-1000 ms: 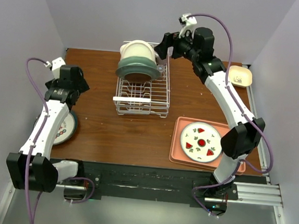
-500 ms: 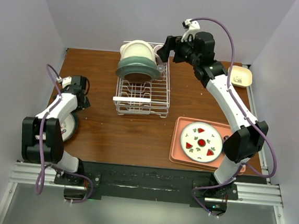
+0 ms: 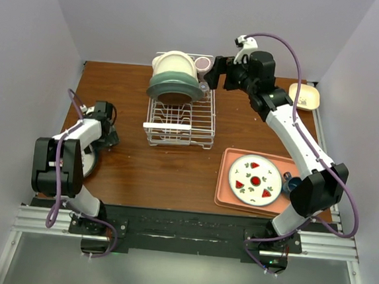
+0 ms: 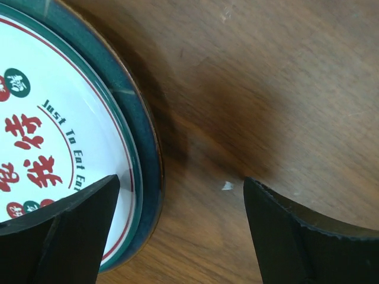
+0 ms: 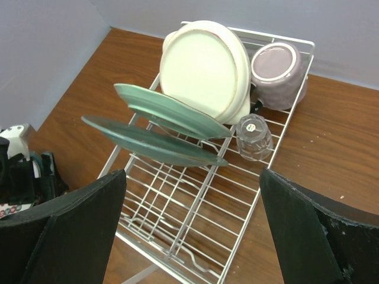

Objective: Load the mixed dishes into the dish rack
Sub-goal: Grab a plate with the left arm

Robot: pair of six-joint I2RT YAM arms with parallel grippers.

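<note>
The dish rack (image 3: 179, 118) (image 5: 195, 213) stands at the back centre. In it lean two pale green plates (image 5: 169, 111) and a cream plate (image 5: 204, 71); a purple cup (image 5: 277, 72) and a clear glass (image 5: 254, 137) lie beside them. My right gripper (image 3: 212, 72) (image 5: 192, 231) hovers open above the rack's right rear, holding nothing. A dark-rimmed patterned plate (image 3: 88, 162) (image 4: 65, 148) lies flat at the table's left edge. My left gripper (image 3: 110, 137) (image 4: 180, 228) is low and open astride its rim, with one finger over the plate and the other over bare wood.
A salmon-pink tray (image 3: 228, 197) at the front right carries a strawberry-patterned plate (image 3: 255, 180). A small cream square dish (image 3: 304, 95) sits at the back right corner. Grey walls close in the table on three sides.
My left arm has dropped from above the table down to the patterned plate's edge, and its jaws have narrowed slightly. My right arm has pulled back and to the right from the rack.
</note>
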